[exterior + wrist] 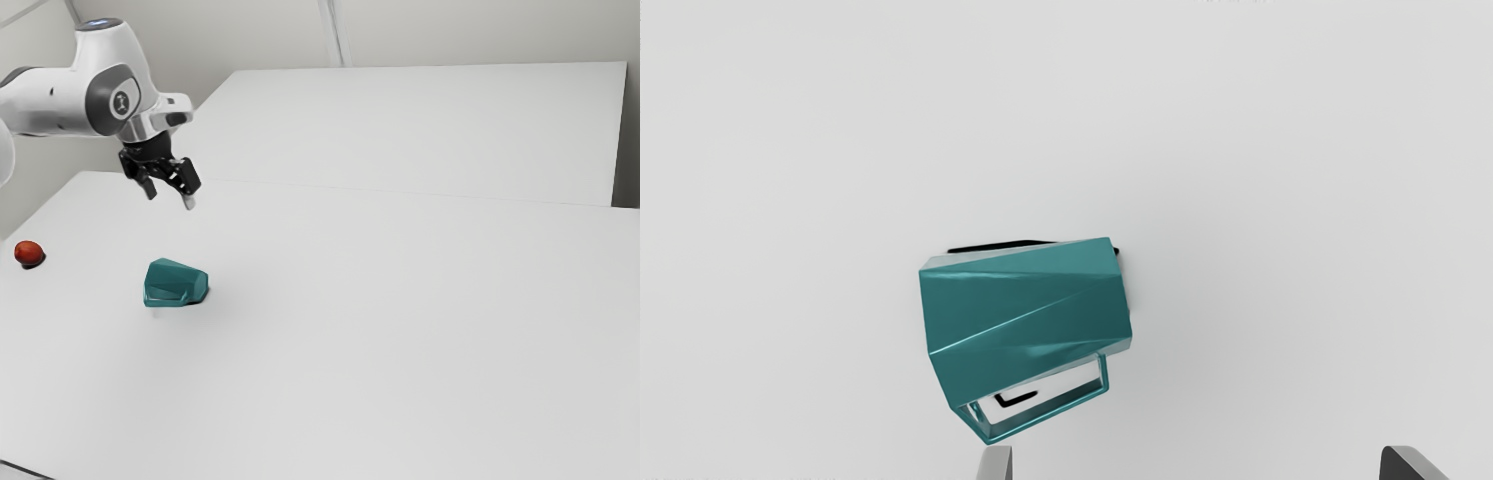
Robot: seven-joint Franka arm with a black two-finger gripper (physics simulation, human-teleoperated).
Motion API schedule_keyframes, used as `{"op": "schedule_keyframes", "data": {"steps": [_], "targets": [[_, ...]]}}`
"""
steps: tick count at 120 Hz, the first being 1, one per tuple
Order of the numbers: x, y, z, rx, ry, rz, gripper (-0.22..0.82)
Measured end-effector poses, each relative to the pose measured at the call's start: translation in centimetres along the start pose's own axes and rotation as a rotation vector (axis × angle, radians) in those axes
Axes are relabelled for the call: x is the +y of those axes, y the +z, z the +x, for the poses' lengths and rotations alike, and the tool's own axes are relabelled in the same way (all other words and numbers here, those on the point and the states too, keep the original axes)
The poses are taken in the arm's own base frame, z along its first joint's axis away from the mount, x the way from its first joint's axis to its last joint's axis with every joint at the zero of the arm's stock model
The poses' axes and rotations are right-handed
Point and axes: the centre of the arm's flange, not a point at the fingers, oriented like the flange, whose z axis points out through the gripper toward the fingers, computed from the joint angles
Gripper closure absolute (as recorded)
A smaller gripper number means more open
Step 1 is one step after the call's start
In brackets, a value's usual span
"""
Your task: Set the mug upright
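Room looked lab-like, exact type unclear. White robot arm reached over a plain white tabletop; second white surface sat beyond its far edge. Pale grey walls stood behind, one with a narrow strip.

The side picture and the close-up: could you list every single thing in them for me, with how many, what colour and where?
Mug: one, teal, lying on its side on the table
Handle: one, teal, on the mug's side
Round thing: one, red, on the table, near the exterior view's left edge
Table: one, white, under both
Back surface: one, white, beyond the table
Walls: count unclear, pale grey, behind
Strip: one, pale, upright against the back wall
Line: one, dark, bottom left corner of the exterior view
Arm: one, white and grey, from the exterior view's left
Gripper: one, black, open, above the table
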Motion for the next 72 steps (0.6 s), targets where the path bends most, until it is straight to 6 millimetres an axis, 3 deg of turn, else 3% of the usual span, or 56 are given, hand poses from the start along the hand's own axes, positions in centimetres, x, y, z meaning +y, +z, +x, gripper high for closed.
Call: {"op": "schedule_keyframes", "data": {"steps": [19, 36, 72], "targets": [[-0.7, 0.5, 0.3, 0.013, -0.027, -0.034, 0.0], [-6.4, 2.8, 0.8, 0.025, -0.122, -0.115, 0.0], [-14.0, 9.2, 3.8, 0.002, -0.136, -0.266, 0.0]]}}
